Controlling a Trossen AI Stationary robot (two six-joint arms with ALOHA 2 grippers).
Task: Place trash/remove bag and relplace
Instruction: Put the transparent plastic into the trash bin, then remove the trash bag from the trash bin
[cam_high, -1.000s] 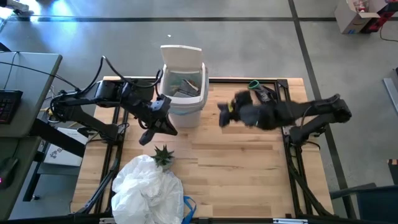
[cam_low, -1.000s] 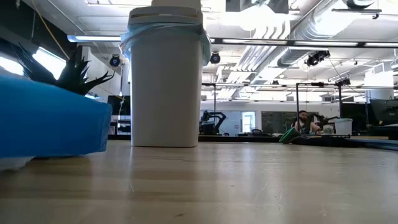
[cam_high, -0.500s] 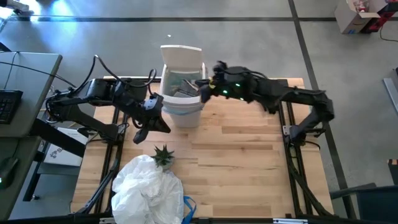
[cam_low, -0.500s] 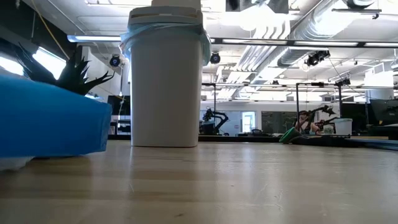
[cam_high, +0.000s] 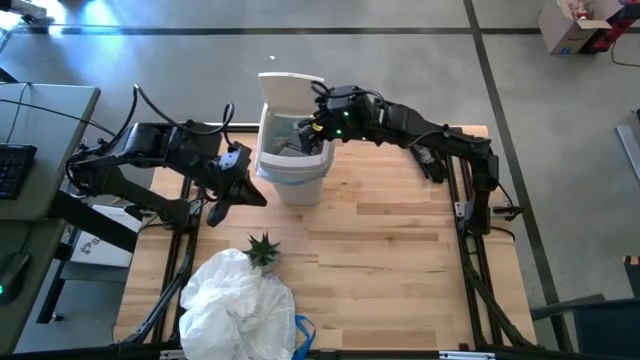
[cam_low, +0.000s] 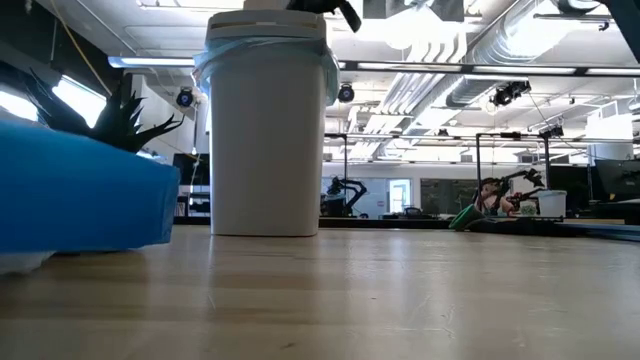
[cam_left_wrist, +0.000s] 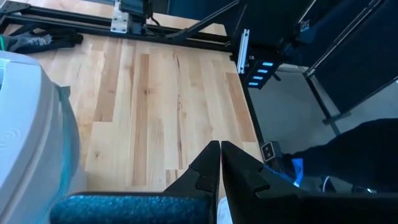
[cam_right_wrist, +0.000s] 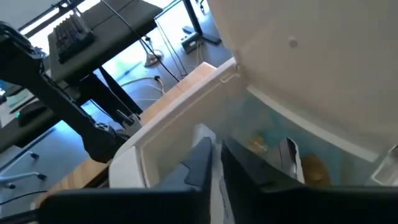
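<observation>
The white bin (cam_high: 293, 150) stands at the table's far middle with its lid (cam_high: 291, 88) up. A light-blue bag (cam_low: 265, 50) lines its rim. Trash lies inside, among it a brown crumpled piece (cam_right_wrist: 311, 169). My right gripper (cam_high: 316, 124) hangs over the bin's opening, fingers (cam_right_wrist: 202, 158) nearly together, a white paper scrap (cam_right_wrist: 201, 132) at their tips. My left gripper (cam_high: 245, 192) is shut and holds nothing; it hovers left of the bin, above the table (cam_left_wrist: 155, 93). My right gripper has the white scrap's edge (cam_right_wrist: 203, 138) pinched between its two fingertips; a pale strip runs down the narrow slit between them. The fingers slant down into the bin's mouth from the table's right side. The scrap is clear of the bin's rim (cam_right_wrist: 155, 140).
A small green spiky plant (cam_high: 263, 250) stands near the table's middle left. A crumpled white bag heap (cam_high: 235, 305) with a blue piece (cam_high: 301, 330) lies at the near left. Dark items with a green piece (cam_high: 420, 148) lie at the far right. Bare wood spans the right half.
My right gripper has swung from the table's right of the bin toward the far left and now hangs over the bin's opening, its wrist rolled. My left gripper has drawn back a little toward the table's left edge, still shut. The bin has kept still.
</observation>
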